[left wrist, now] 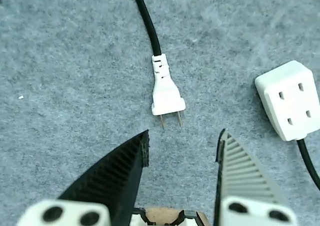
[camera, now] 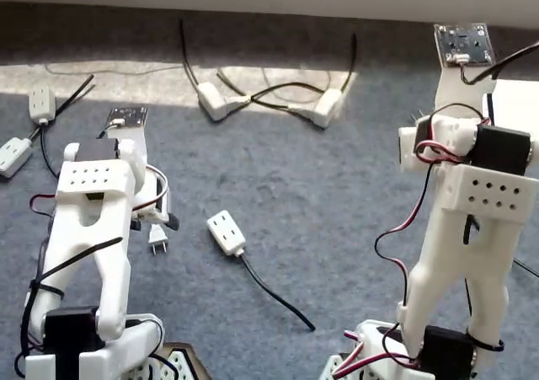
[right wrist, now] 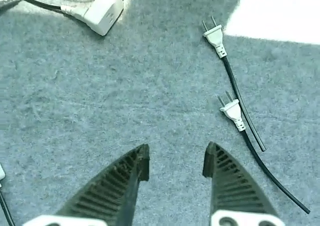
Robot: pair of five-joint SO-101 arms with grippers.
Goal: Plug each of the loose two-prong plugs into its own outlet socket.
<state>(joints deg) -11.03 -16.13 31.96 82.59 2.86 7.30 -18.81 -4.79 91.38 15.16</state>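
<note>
A white two-prong plug [left wrist: 167, 91] lies flat on the grey carpet with its prongs pointing at my left gripper [left wrist: 182, 143], which hangs open just above it. The same plug [camera: 157, 240] shows below the left arm in the high view. Beside it lies a white outlet block [left wrist: 291, 100] [camera: 225, 231] on a black cord. My right gripper [right wrist: 175, 161] is open over bare carpet. Two more white plugs [right wrist: 213, 34] [right wrist: 231, 108] lie beyond it on black cords. Another outlet block [right wrist: 105, 11] sits farther off.
Two cabled outlet blocks [camera: 210, 102] [camera: 327, 106] lie at the back middle of the carpet. Two more blocks [camera: 40, 104] [camera: 13, 155] rest at the far left. A sunlit strip crosses the carpet's back edge. Open carpet spreads between the two arms.
</note>
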